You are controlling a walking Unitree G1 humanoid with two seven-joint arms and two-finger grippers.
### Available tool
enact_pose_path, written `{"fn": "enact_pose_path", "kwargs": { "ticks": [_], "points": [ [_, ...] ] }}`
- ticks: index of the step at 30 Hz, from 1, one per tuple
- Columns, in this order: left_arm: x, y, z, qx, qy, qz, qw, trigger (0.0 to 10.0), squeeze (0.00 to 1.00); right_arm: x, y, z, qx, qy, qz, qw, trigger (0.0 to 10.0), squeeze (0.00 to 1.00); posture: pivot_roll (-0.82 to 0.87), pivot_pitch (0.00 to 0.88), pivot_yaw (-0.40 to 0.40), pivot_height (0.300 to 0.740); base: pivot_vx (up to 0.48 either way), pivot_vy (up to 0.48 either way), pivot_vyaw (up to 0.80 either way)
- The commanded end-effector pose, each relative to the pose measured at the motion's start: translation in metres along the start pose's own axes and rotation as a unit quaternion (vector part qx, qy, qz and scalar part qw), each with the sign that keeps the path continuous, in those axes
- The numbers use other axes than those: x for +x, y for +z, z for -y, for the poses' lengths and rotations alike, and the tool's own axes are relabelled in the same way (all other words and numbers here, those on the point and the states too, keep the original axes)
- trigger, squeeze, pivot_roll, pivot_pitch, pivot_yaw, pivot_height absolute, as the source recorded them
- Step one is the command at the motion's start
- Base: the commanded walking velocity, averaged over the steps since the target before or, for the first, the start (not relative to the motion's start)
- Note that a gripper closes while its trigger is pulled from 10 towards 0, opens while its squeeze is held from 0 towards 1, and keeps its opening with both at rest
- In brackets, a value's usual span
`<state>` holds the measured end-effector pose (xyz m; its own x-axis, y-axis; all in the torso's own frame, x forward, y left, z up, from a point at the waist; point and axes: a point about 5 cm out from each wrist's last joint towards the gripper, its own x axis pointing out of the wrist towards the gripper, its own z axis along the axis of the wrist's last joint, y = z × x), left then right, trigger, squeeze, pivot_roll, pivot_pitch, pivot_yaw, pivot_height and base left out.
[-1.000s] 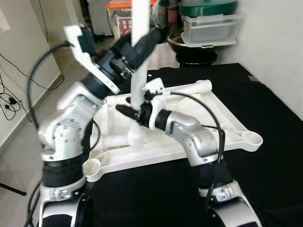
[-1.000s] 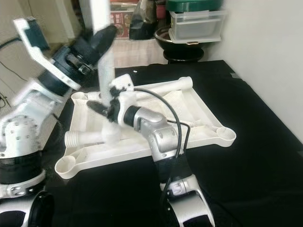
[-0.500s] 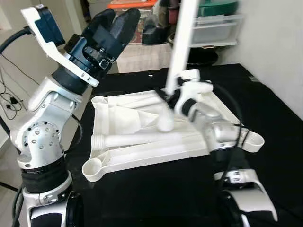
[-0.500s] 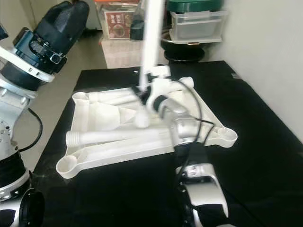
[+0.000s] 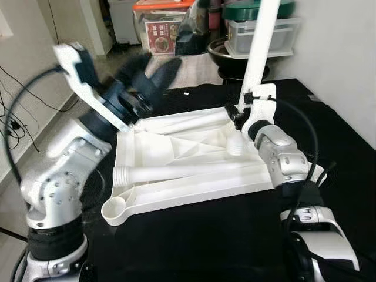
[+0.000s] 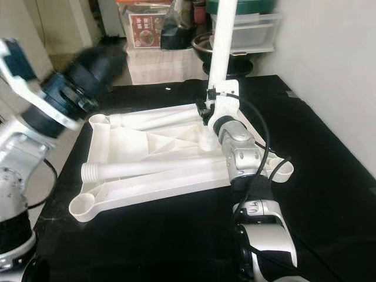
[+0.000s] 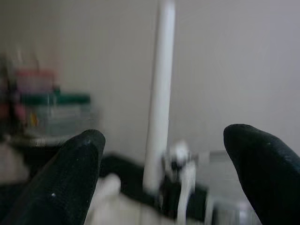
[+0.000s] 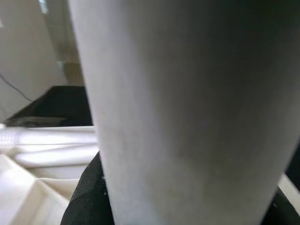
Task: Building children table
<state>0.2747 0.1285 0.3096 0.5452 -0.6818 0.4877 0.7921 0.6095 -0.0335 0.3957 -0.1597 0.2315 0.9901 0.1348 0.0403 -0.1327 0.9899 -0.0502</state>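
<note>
- White plastic tabletop (image 5: pixel 176 154) lies upside down on the black bench (image 5: pixel 329 141), ribbed underside up, open round sockets at its corners; near-left socket (image 5: pixel 114 208) sits close to the bench's near-left edge.
- Right claw (image 5: pixel 239 113) is clamped on a long white table leg (image 5: pixel 258 50), gripping it low down. Leg stands nearly upright, tilted slightly, over the far-right part of the tabletop; its upper end runs out of frame.
- Lower end of that held leg (image 5: pixel 236 145) is in the air above the tabletop near the far-right region; it is not seated in a socket.
- Right wrist view: the leg's white shaft (image 8: pixel 187 117) sits between the black fingers (image 8: pixel 86 197), tabletop ribs behind.
- Second leg (image 5: pixel 182 171) lies flat along the tabletop's near side, ribbed end toward the left edge. Third leg (image 5: pixel 188 120) lies along the far edge.
- Left claw (image 5: pixel 154 69) is raised above the bench's far-left corner, blurred, fingers apart and holding nothing. Left wrist view: both fingertips (image 7: pixel 79 164) spread wide, the upright leg (image 7: pixel 159 93) between them in the distance.
- Background beyond the bench: clear storage box with green lid (image 5: pixel 261 26), dark bowl (image 5: pixel 226 56).
</note>
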Motion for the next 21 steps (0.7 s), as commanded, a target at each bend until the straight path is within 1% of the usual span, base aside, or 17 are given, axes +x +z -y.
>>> {"fn": "enact_pose_path", "kwargs": {
  "ticks": [1,2,3,4,5,6,7,9,10,12,13,14,15,18,19,20,21],
  "points": [
    [-0.001,-0.006,-0.001,0.019,-0.003,-0.028,0.999,10.0,0.0,0.002,0.008,-0.002,-0.014,-0.003,0.017,1.0,10.0,0.0,-0.03,0.0,0.03,0.74,0.0,0.0,0.0],
    [-0.001,-0.006,-0.001,0.019,-0.003,-0.028,0.999,10.0,0.0,0.002,0.008,-0.002,-0.014,-0.003,0.017,1.0,10.0,0.0,-0.03,0.0,0.03,0.74,0.0,0.0,0.0],
    [-0.001,-0.026,-0.002,0.064,-0.016,-0.095,0.993,10.0,0.0,0.002,0.011,0.002,-0.032,-0.018,0.023,0.999,10.0,0.0,-0.03,0.0,0.032,0.74,0.0,0.0,0.0],
    [-0.004,-0.05,-0.002,0.104,-0.039,-0.162,0.981,10.0,0.0,0.002,0.017,0.006,-0.038,-0.028,0.032,0.998,10.0,0.0,-0.03,0.0,0.034,0.74,0.0,0.0,0.0],
    [-0.007,-0.068,-0.002,0.136,-0.064,-0.213,0.965,10.0,0.0,0.001,0.022,0.01,-0.044,-0.037,0.041,0.997,10.0,0.0,-0.04,0.0,0.036,0.74,0.0,0.0,0.0],
    [-0.011,-0.085,-0.001,0.155,-0.091,-0.253,0.95,10.0,0.0,0.0,0.03,0.013,-0.052,-0.041,0.054,0.996,10.0,0.0,-0.04,0.0,0.041,0.74,0.0,0.0,0.0],
    [-0.011,-0.085,-0.001,0.155,-0.091,-0.253,0.95,10.0,0.0,0.0,0.03,0.013,-0.052,-0.041,0.054,0.996,10.0,0.0,-0.04,0.0,0.041,0.74,0.0,0.0,0.0],
    [-0.013,-0.102,0.0,0.166,-0.124,-0.288,0.935,10.0,0.0,-0.002,0.04,0.016,-0.062,-0.046,0.073,0.994,10.0,0.0,-0.05,0.0,0.047,0.74,0.0,0.0,0.0],
    [-0.013,-0.102,0.0,0.166,-0.124,-0.288,0.935,10.0,0.0,-0.002,0.04,0.016,-0.062,-0.046,0.073,0.994,10.0,0.0,-0.05,0.0,0.047,0.74,0.0,0.0,0.0],
    [-0.014,-0.118,0.0,0.183,-0.153,-0.324,0.916,10.0,0.0,-0.004,0.05,0.017,-0.068,-0.04,0.088,0.993,10.0,0.0,-0.06,0.0,0.054,0.74,0.0,0.0,0.0],
    [-0.014,-0.118,0.0,0.183,-0.153,-0.324,0.916,10.0,0.0,-0.004,0.05,0.017,-0.068,-0.04,0.088,0.993,10.0,0.0,-0.06,0.0,0.054,0.74,0.0,0.0,0.0],
    [-0.014,-0.127,-0.002,0.187,-0.165,-0.339,0.907,10.0,0.0,-0.007,0.057,0.016,-0.085,-0.035,0.102,0.991,10.0,0.0,-0.07,0.0,0.061,0.74,0.0,0.0,0.0],
    [-0.014,-0.132,-0.003,0.183,-0.172,-0.348,0.903,10.0,0.0,-0.009,0.062,0.015,-0.1,-0.03,0.112,0.988,10.0,0.0,-0.08,0.008,0.064,0.74,0.0,0.0,0.0],
    [-0.013,-0.137,-0.003,0.18,-0.179,-0.356,0.899,10.0,0.0,-0.011,0.067,0.015,-0.109,-0.028,0.119,0.986,10.0,0.0,-0.08,0.018,0.068,0.74,0.0,0.0,0.0],
    [-0.012,-0.141,-0.004,0.175,-0.185,-0.365,0.896,10.0,0.0,-0.012,0.069,0.015,-0.115,-0.027,0.124,0.985,10.0,0.0,-0.08,0.018,0.068,0.74,0.0,0.0,0.0],
    [-0.015,-0.146,-0.004,0.176,-0.204,-0.383,0.884,10.0,0.0,-0.014,0.073,0.015,-0.12,-0.026,0.128,0.984,10.0,0.0,-0.09,0.038,0.076,0.74,0.0,0.0,0.0],
    [-0.015,-0.146,-0.004,0.176,-0.204,-0.383,0.884,10.0,0.0,-0.014,0.073,0.015,-0.12,-0.026,0.128,0.984,10.0,0.0,-0.09,0.038,0.076,0.74,0.0,0.0,0.0]
  ]
}}
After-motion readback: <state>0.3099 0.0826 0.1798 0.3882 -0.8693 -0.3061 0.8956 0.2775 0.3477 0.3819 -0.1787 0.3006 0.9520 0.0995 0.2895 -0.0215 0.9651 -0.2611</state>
